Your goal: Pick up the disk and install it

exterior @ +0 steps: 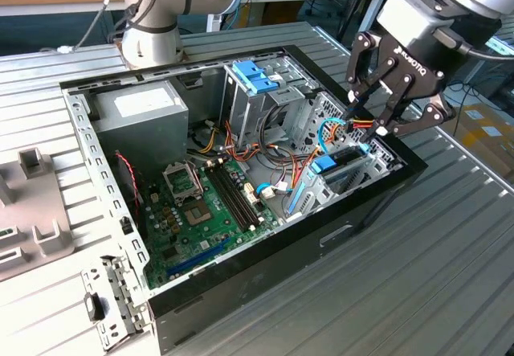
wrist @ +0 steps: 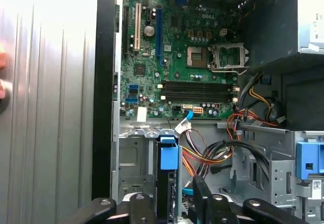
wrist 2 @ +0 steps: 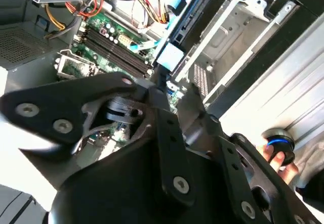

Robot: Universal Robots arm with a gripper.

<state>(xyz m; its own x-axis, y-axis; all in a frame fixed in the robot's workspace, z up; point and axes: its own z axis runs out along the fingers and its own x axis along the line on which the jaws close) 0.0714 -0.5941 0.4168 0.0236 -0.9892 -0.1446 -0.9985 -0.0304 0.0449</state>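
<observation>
Disk, a dark-grey drive in a light-blue plastic carrier with blue end tab, stood on edge in the open black computer case's drive bay; black gripper above it, fingers spread, holding nothing; green motherboard lay beyond

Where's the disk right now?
The disk stands on edge in the drive bay at the open computer case's corner on the exterior view's right, blue tab toward the motherboard, directly beneath the gripper.
</observation>
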